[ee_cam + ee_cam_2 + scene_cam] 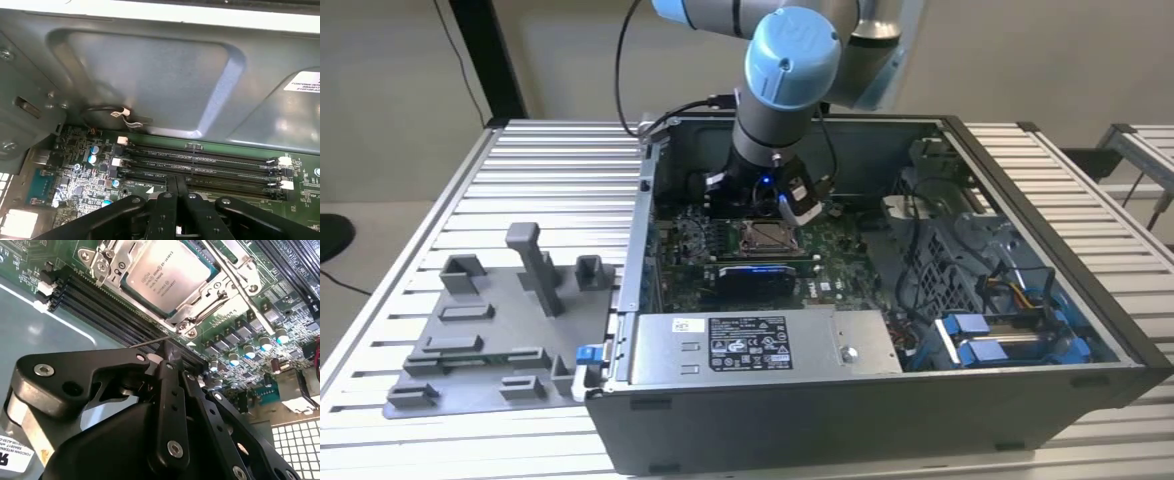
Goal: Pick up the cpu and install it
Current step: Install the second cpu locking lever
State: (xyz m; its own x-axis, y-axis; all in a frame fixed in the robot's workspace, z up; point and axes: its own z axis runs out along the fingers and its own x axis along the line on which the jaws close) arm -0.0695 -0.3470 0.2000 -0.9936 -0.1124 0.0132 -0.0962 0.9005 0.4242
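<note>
The cpu point(167, 274) lies flat in its socket point(197, 312) on the motherboard point(834, 245), its silver top facing up, so the seating step looks done; in the exterior view it is the pale square point(765, 236) near the middle of the open case point(1014, 300). The socket's metal frame sits around the chip's edges. The gripper point(172, 357) hangs just beside the socket, over the memory slots point(200, 162), with its fingers point(176, 184) pressed together and nothing between them. That suggests the chip is released and rests on its own. The arm point(787, 60) reaches steeply down into the case from above.
</note>
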